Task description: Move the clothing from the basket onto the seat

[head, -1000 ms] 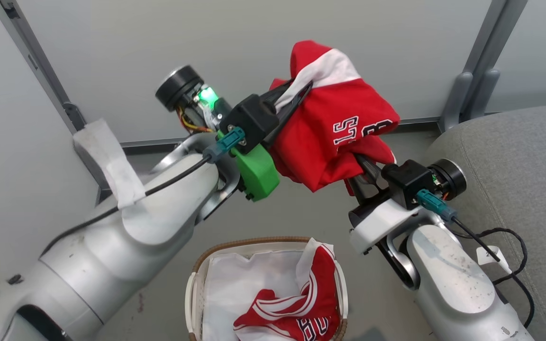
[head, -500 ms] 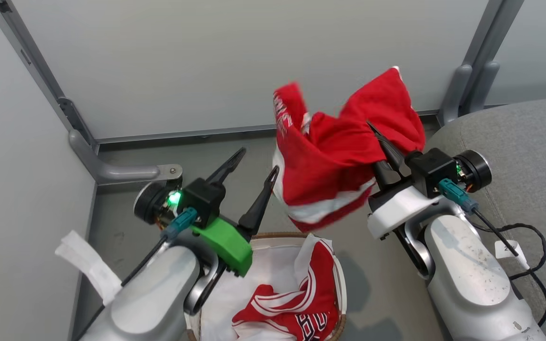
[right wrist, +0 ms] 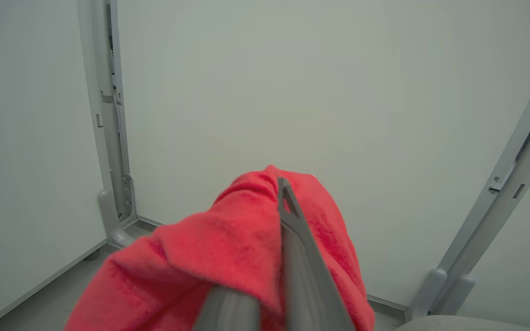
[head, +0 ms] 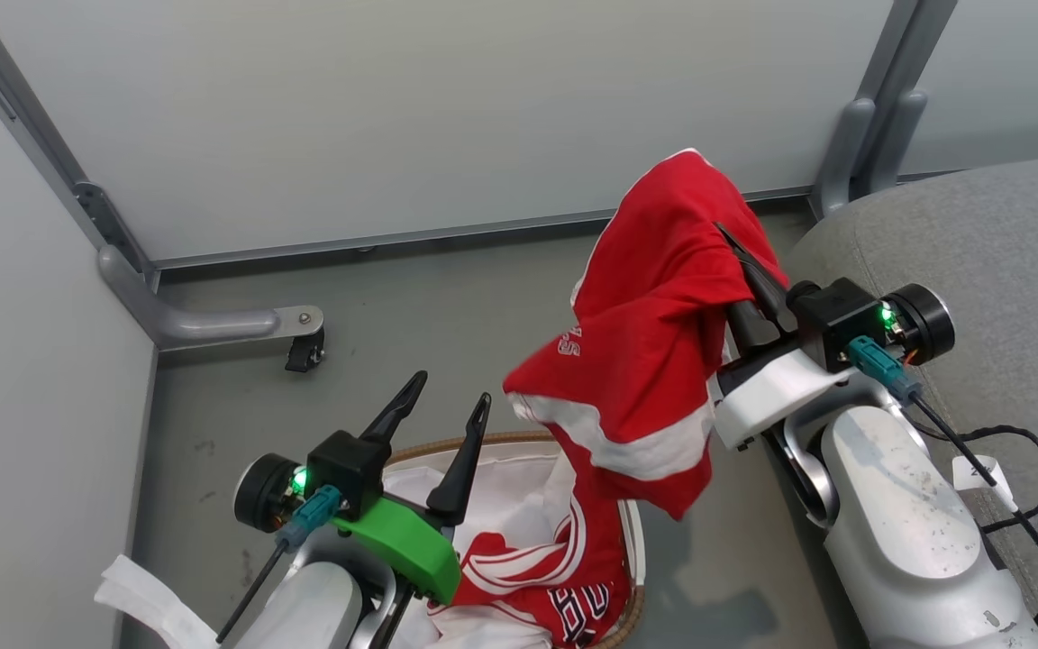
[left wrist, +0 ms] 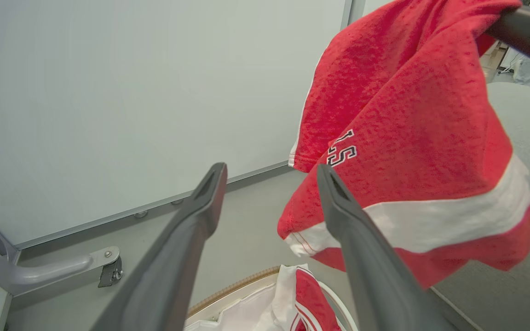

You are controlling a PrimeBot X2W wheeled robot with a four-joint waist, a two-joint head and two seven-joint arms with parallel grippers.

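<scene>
Right pincer (head: pixel 737 260) clamped on red jersey (head: pixel 654 342), cloth draped over it, held high, likely for carrying to seat (head: pixel 978 243) just beside it. Left pincer (head: pixel 451 386) spread wide, empty, over basket (head: pixel 429 446); second jersey (head: pixel 564 568) inside, below it.

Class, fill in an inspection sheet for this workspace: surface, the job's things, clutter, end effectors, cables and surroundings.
surface: grey floor; grey seat at the right.
job's things: one red jersey hangs from the right end effector, not yet on the seat; second jersey lies in the basket on the white liner.
clutter: white tag on the right arm's cable.
end effectors: left end effector open and empty above the basket; right end effector shut on the red jersey.
cables: black cable loops across the seat; second cable leaves the left wrist.
surroundings: pale wall panels, grey metal posts.
</scene>
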